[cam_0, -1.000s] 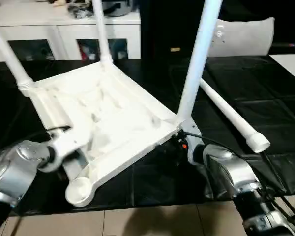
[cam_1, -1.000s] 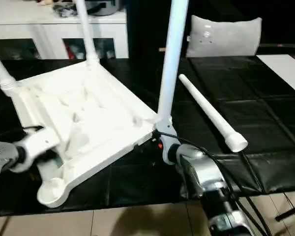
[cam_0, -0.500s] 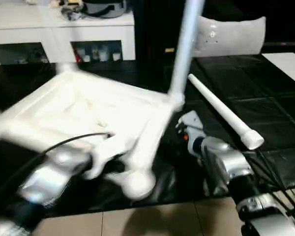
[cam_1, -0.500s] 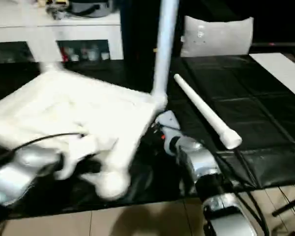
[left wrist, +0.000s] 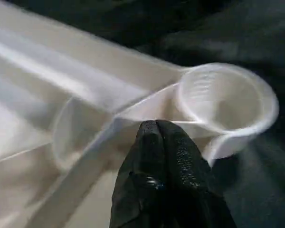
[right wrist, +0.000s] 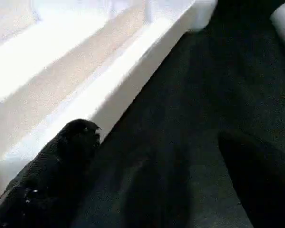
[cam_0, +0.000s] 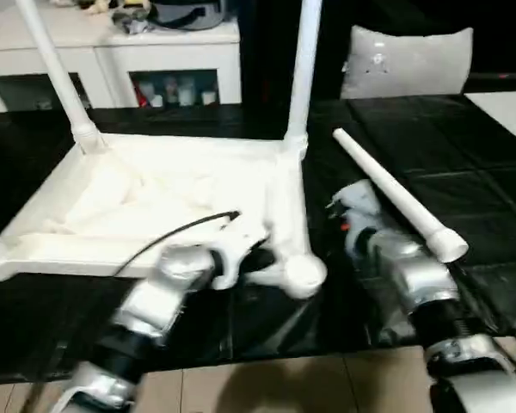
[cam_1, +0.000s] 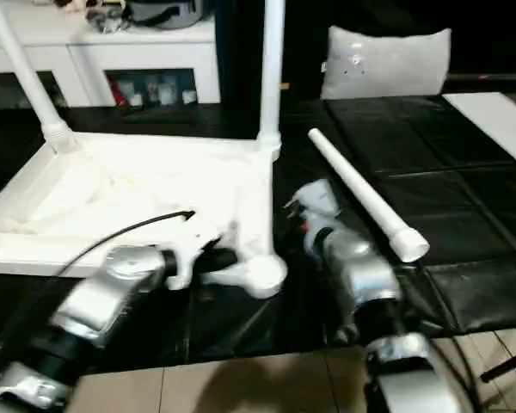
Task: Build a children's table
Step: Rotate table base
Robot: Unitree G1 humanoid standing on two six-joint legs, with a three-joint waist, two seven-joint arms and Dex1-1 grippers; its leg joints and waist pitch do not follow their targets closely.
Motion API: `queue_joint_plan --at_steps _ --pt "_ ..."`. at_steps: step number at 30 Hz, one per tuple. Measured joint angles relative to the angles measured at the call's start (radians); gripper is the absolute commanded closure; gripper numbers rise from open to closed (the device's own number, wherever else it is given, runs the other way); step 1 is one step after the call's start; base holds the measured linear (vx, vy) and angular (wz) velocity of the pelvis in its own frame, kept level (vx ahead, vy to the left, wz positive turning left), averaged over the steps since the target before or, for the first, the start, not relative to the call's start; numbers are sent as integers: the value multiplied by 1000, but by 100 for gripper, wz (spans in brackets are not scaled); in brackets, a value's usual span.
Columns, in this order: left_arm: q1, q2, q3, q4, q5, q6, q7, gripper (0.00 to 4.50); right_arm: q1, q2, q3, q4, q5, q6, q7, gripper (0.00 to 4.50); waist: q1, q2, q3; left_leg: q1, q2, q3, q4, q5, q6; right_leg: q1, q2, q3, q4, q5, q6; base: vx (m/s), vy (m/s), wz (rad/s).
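The children's table top lies upside down on the black mat, ribbed side up. Upright legs stand in its far left corner and far right corner. The near right corner socket holds no leg. A loose leg lies on the mat to the right of the top. My left gripper is shut, its fingertips pressed against a rib beside that round socket. My right gripper is open just right of the top's edge, nothing but mat between its fingers.
A white cabinet with shelves stands behind the mat. A pale cushion sits at the back right, and a white sheet lies at the far right. The mat's near edge meets tiled floor. A black cable runs along my left arm.
The table top has swung round and now lies flat and square to me, its empty socket moved to the right. My left gripper travelled right with it. The right gripper has backed away from the corner.
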Motion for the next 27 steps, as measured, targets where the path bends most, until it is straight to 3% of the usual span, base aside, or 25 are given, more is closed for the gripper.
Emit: queue_joint_plan --at_steps 5,13,24,25,27 --pt "27 100 -6 -75 -4 -3 -62 385 -76 -74 -23 7 -23 60 -28 0 6 1 0 0 3 0 0 2 4 -1 2 -1 2 -1 -1 0 0 0" --pt "61 173 21 -159 -15 54 -90 319 -211 -173 -45 252 -41 191 -37 0 5 -3 2 0 2 1 2 -1 -1 -1 1 0 3 -1 -3 0 0 0" --pt "73 194 24 -197 -27 94 -83 244 -327 -240 -72 541 -60 151 -62 0 5 -13 8 0 2 5 5 -1 -1 -2 1 0 6 -1 -3 0 0 0" --pt "74 194 24 -198 -28 97 -81 234 -328 -240 -72 556 -60 152 -58 28 5 -13 8 0 2 5 5 0 -1 -2 1 0 6 -1 -3 0 0 0" --pt "79 196 24 -210 -28 104 -80 223 -328 -240 -73 588 -59 153 -44 35 5 -14 8 0 3 6 5 0 0 -2 1 0 7 -1 -3 0 0 0"
